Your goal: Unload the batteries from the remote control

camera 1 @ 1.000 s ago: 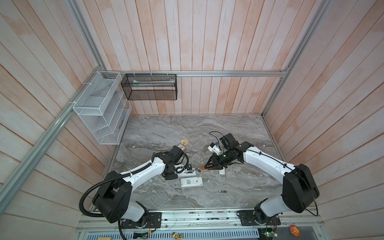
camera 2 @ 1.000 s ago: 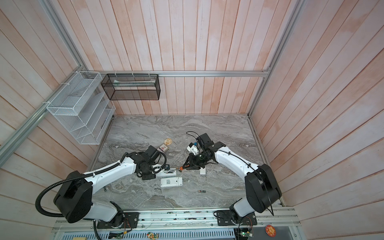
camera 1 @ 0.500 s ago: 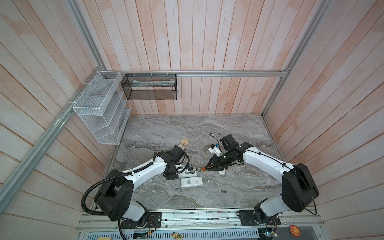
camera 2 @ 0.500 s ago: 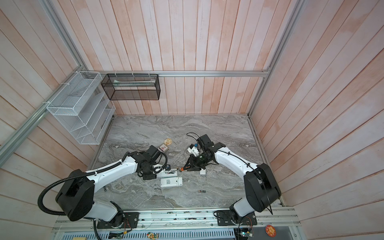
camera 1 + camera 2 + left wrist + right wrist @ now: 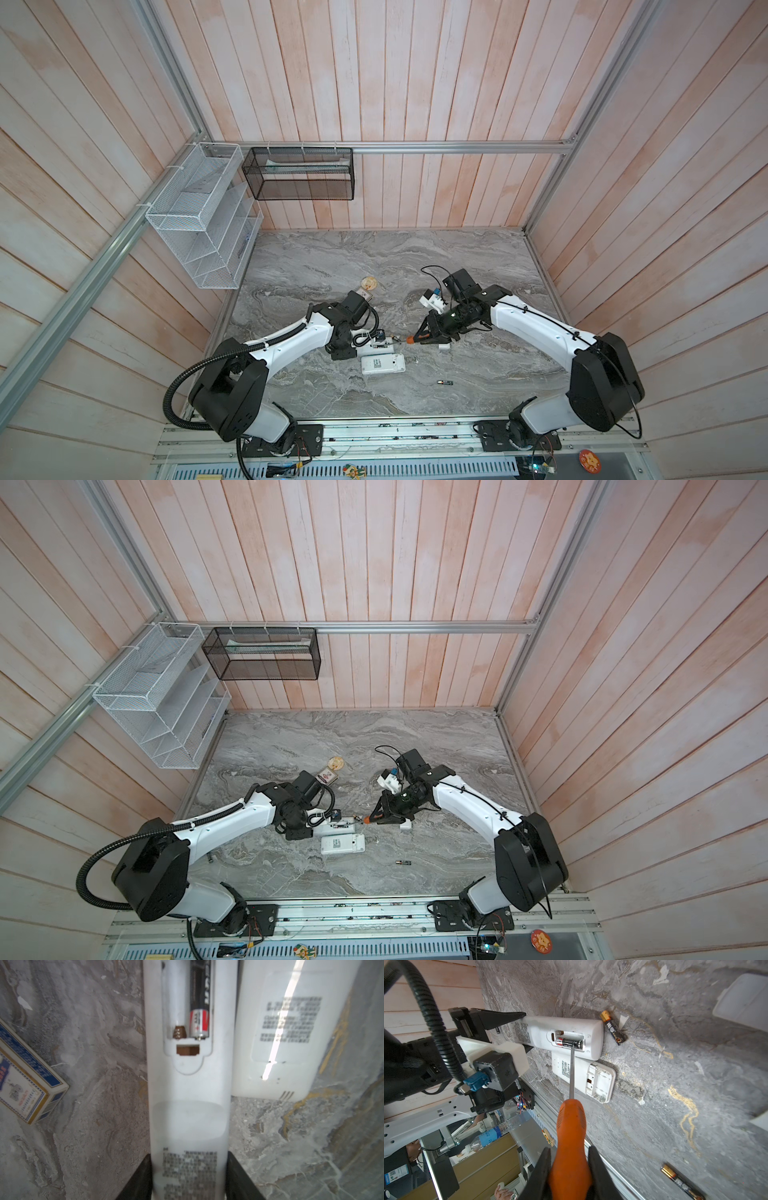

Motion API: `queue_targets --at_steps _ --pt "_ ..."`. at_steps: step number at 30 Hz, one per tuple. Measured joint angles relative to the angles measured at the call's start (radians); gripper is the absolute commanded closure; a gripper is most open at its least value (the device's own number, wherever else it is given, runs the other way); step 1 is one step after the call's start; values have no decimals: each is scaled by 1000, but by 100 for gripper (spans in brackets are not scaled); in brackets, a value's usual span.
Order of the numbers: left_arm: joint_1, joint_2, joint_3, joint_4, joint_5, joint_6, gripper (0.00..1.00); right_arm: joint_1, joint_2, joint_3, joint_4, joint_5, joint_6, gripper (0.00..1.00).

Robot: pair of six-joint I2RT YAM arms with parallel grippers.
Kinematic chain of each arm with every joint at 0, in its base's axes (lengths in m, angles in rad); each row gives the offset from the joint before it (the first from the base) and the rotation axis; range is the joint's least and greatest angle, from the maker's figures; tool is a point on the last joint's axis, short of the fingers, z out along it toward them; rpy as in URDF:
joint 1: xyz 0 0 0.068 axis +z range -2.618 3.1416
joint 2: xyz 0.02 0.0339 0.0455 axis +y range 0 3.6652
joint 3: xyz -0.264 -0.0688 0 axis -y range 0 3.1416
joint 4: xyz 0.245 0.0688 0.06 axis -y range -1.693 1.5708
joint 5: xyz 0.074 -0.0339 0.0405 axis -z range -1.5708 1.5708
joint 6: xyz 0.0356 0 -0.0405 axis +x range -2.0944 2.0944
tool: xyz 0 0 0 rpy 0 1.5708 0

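My left gripper (image 5: 189,1167) is shut on the narrow white remote control (image 5: 188,1095), which lies back up on the table with its compartment open. One of the batteries (image 5: 200,1001) sits in one slot; the other slot is bare. My right gripper (image 5: 570,1159) is shut on the orange-handled screwdriver (image 5: 571,1126), and the shaft's tip rests on that battery (image 5: 569,1042). A loose battery (image 5: 613,1030) lies by the remote's end, another (image 5: 444,382) nearer the front edge. In both top views the grippers (image 5: 374,343) (image 5: 430,332) meet at mid-table.
A wider white remote (image 5: 382,363) with a bare compartment lies just beside the held one. A matchbox (image 5: 27,1088) and a round wooden disc (image 5: 369,282) lie behind the left arm. A white cover (image 5: 444,345) sits under the right arm. Wire racks (image 5: 199,216) hang on the walls.
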Motion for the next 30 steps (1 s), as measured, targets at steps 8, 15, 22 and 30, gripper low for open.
queue_targets --at_steps 8,15,22,30 --pt "-1 6 6 -2 0 -9 100 -3 -5 -12 11 -4 1 95" --pt "-4 6 8 -3 -1 -16 100 -19 -3 -28 24 -25 0 95" --pt "-12 6 9 -12 -15 -24 100 -27 10 -38 21 -50 -20 96" --pt "-27 8 11 -20 -38 -39 100 -26 51 11 -44 -58 -71 96"
